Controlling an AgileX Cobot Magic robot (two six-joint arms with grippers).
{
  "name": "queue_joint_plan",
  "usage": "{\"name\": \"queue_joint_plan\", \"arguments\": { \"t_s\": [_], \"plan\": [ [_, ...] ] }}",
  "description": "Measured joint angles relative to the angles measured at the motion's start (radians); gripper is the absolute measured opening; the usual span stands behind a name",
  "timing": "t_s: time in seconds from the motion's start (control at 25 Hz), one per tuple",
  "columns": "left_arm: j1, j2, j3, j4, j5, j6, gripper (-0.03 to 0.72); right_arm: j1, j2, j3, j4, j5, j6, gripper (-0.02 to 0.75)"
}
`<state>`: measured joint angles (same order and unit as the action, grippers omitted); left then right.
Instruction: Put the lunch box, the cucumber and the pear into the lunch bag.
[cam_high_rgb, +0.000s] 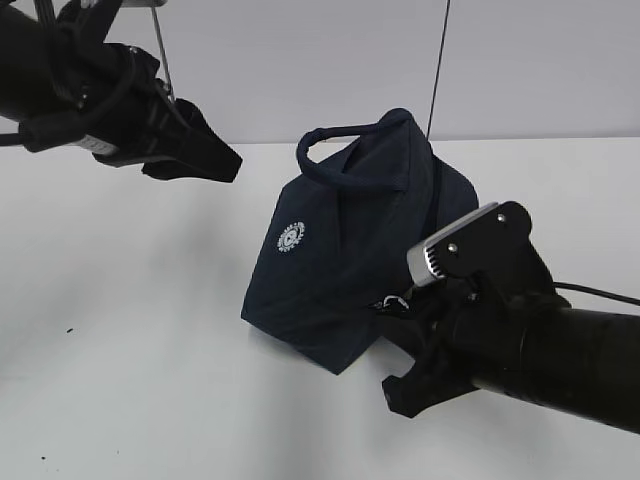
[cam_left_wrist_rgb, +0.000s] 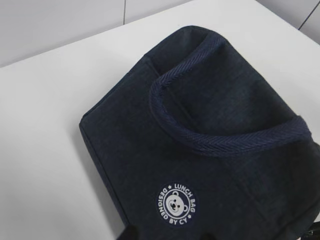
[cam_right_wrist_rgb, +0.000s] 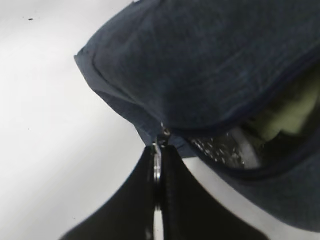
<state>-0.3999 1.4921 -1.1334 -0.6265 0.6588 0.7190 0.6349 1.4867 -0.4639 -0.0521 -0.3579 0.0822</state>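
right gripper (cam_right_wrist_rgb: 157, 172) clamped on zipper pull (cam_right_wrist_rgb: 159, 150) at lunch bag (cam_high_rgb: 350, 260) corner; left gripper (cam_high_rgb: 205, 160) parted, raised apart.

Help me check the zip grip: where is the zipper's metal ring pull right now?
In the right wrist view, the metal ring pull sits low centre, pinched in the right gripper, at the corner of the lunch bag where its opening starts.

A plain white table (cam_high_rgb: 130, 340) carried one dark navy lunch bag (cam_high_rgb: 350, 270), which lay slumped near its middle.
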Motion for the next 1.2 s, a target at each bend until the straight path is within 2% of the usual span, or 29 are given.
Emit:
{"name": "queue_joint_plan", "arguments": {
  "t_s": [0.2, 0.44, 0.68, 0.84, 1.2],
  "plan": [
    [0.000, 0.001, 0.000, -0.050, 0.003, 0.002, 0.238, 0.000, -0.045, -0.062, -0.014, 0.122, -0.015, 0.006],
    [-0.008, 0.044, 0.000, -0.054, 0.085, 0.101, 0.238, 0.000, -0.052, -0.157, -0.026, 0.277, -0.042, 0.006],
    [-0.093, 0.127, 0.000, -0.055, 0.113, 0.252, 0.239, 0.000, -0.052, -0.223, -0.046, 0.383, -0.046, 0.006],
    [-0.146, 0.148, 0.000, -0.062, 0.085, 0.317, 0.244, 0.000, -0.052, -0.250, -0.050, 0.432, -0.048, 0.006],
    [-0.174, 0.148, 0.000, -0.064, 0.023, 0.348, 0.316, 0.000, -0.052, -0.260, -0.051, 0.451, -0.048, 0.005]
  ]
}}
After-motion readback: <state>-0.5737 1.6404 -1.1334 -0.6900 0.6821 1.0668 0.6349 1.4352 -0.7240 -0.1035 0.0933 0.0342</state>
